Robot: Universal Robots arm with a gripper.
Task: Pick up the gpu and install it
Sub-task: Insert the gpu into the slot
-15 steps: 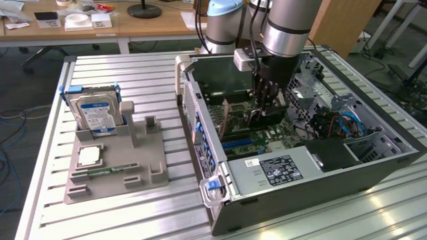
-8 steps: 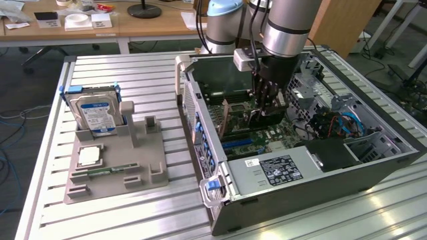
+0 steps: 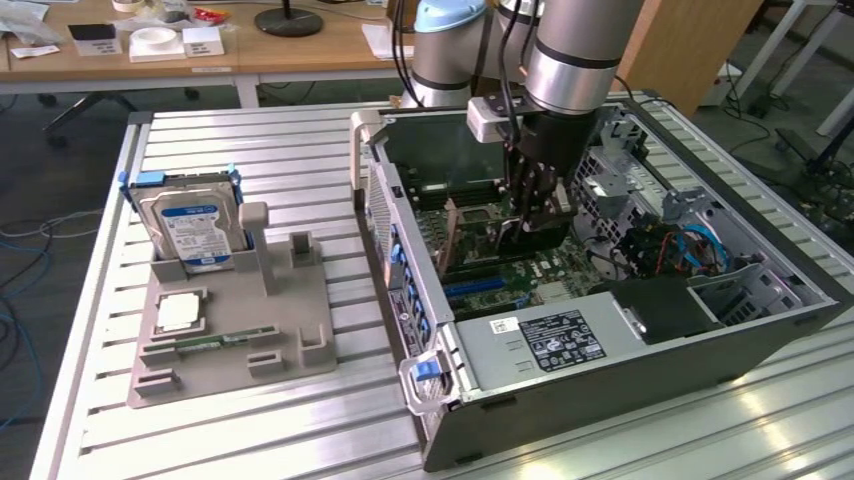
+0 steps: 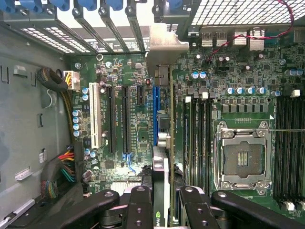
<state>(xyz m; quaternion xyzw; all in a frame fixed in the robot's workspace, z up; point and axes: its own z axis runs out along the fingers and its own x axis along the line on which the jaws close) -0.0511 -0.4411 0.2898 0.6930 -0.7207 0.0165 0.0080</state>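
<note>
So the jaws are down inside the open case (image 3: 601,375), partly closed and clamped on the gpu (image 4: 159,162), which stands on edge over the motherboard (image 4: 119,71). It runs right alongside the blue slot (image 4: 155,109), with its bracket (image 4: 164,43) up at the rear slot openings. Can't tell if it's seated.

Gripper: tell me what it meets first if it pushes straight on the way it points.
The gripper, shut on the gpu, points at the motherboard. The card's edge would likely meet the blue slot first, or the board beside it; remaining depth is unclear.
</note>
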